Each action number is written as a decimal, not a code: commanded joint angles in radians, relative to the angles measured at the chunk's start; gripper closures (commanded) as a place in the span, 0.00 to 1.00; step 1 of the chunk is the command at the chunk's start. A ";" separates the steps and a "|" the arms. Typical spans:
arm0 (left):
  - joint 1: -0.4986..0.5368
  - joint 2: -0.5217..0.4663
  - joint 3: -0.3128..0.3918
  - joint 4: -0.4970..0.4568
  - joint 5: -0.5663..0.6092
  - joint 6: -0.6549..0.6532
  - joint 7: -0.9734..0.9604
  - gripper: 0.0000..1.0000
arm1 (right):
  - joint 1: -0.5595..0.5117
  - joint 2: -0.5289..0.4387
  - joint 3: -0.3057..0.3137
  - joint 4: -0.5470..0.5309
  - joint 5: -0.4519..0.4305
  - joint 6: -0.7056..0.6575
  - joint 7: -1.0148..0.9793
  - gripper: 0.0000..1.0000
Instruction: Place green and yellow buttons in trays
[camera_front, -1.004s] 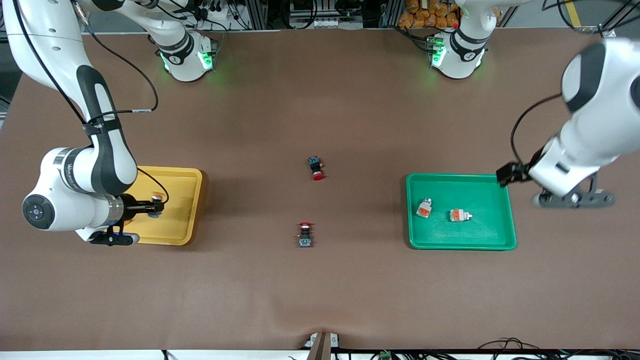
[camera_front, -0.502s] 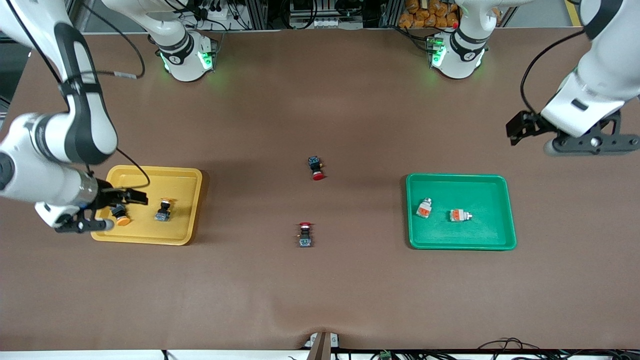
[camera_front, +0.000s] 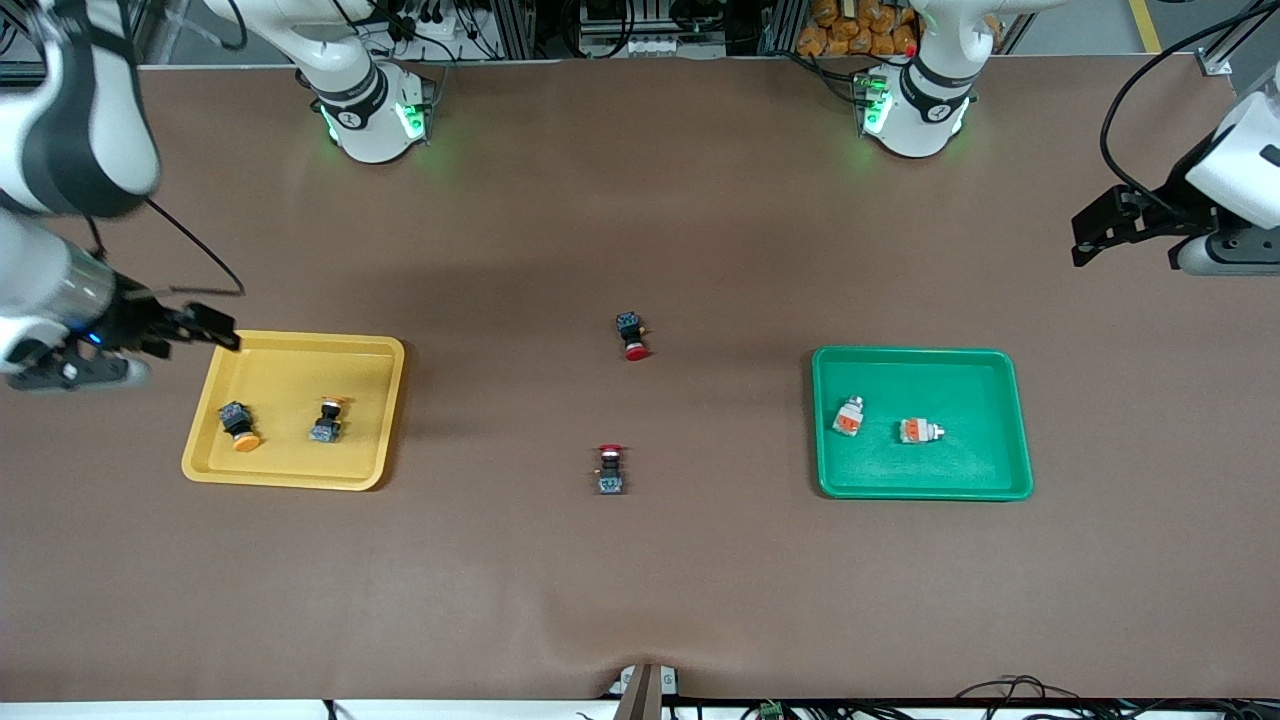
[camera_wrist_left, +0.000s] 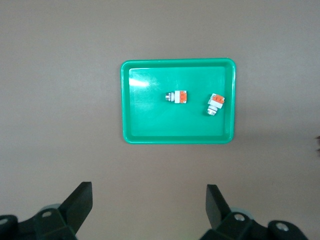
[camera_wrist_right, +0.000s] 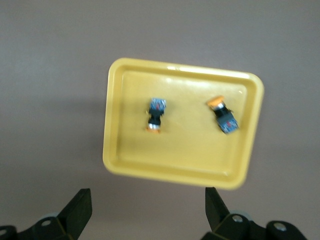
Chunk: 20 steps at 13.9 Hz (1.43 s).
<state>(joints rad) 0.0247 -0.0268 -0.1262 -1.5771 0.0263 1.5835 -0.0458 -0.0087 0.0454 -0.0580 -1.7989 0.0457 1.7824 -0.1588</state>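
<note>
**benchrat:** Quick status. The yellow tray (camera_front: 296, 482) sits toward the right arm's end of the table, and both yellow-capped buttons are in it: one (camera_front: 239, 426) lying close to the tray's outer short side, the other (camera_front: 326, 423) nearer the tray's middle. They're apart, not touching. Wrist cam shows the same pair, (camera_wrist_right: 226, 116) and (camera_wrist_right: 156, 115).

**servo_sam:** And the green tray?

**benchrat:** The green tray (camera_front: 1012, 420) is toward the left arm's end, about level with the yellow one. The 2 white-grey buttons with orange blocks are inside, (camera_front: 848, 416) and (camera_front: 918, 431), near each other but apart, one roughly mid-tray, the other near the short side facing the table's middle.

**servo_sam:** Grippers holding anything?

**benchrat:** Nope. The right gripper (camera_front: 205, 330) is up in the air over the table's edge at its own end, just off the yellow tray's corner, fingers spread wide, nothing between them. The left gripper (camera_front: 1098, 232) hangs over the bare table near the edge at its end, closer to the base-side corner than the green tray is, jaws also wide apart and holding nothing.

**servo_sam:** Other stuff on the desk?

**benchrat:** 2 red-capped buttons on the brown table (camera_front: 640, 580) mid-desk between the trays: one (camera_front: 631, 335) toward the bases' edge, one (camera_front: 610, 470) toward the front-camera edge.
</note>
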 joint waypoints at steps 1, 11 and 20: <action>-0.022 -0.022 0.016 -0.017 -0.013 -0.007 0.007 0.00 | -0.020 -0.059 0.017 0.069 -0.030 -0.133 0.004 0.00; -0.022 -0.039 0.054 -0.014 -0.014 -0.043 0.106 0.00 | -0.043 -0.101 0.020 0.268 -0.018 -0.373 0.163 0.00; -0.011 -0.033 0.048 0.006 -0.014 -0.048 0.067 0.00 | -0.043 -0.099 0.020 0.277 -0.023 -0.391 0.157 0.00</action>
<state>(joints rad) 0.0097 -0.0431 -0.0800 -1.5720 0.0261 1.5520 0.0360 -0.0285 -0.0680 -0.0584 -1.5527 0.0299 1.4116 -0.0065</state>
